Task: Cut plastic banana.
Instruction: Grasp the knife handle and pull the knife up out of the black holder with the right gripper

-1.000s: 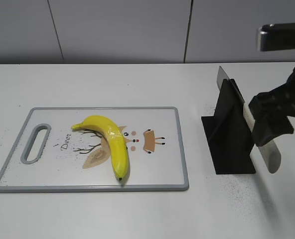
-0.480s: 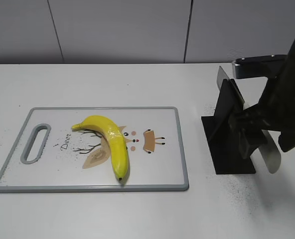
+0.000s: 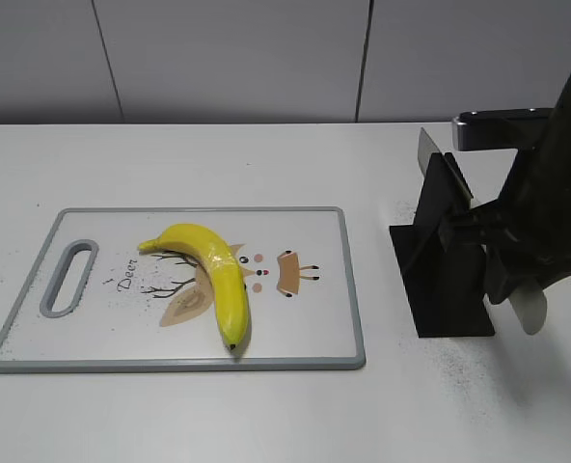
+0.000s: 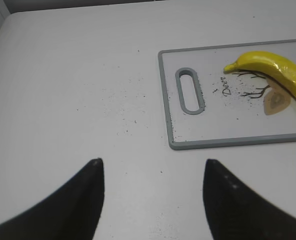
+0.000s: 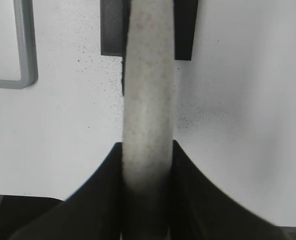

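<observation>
1. So far nothing is cut — the plastic banana (image 3: 216,277) lies whole on the cutting board (image 3: 314,333), toward the bench's left front.
2. Right gripper (image 5: 148,165) is clamped on the knife handle (image 5: 148,90), with the blade in its black stand (image 3: 447,280) near the right edge.
3. Left gripper (image 4: 153,172) hovers spread wide, holding nothing, over bare bench (left of the board).
4. Left to do, I judge: draw the knife, carry it over, slice.

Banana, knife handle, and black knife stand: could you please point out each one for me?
plastic banana (image 3: 226,273), exterior view, middle of its yellow body.
knife handle (image 5: 148,100), right wrist view, pale shaft above the right claw.
black knife stand (image 3: 447,289), exterior view, its front face.
</observation>
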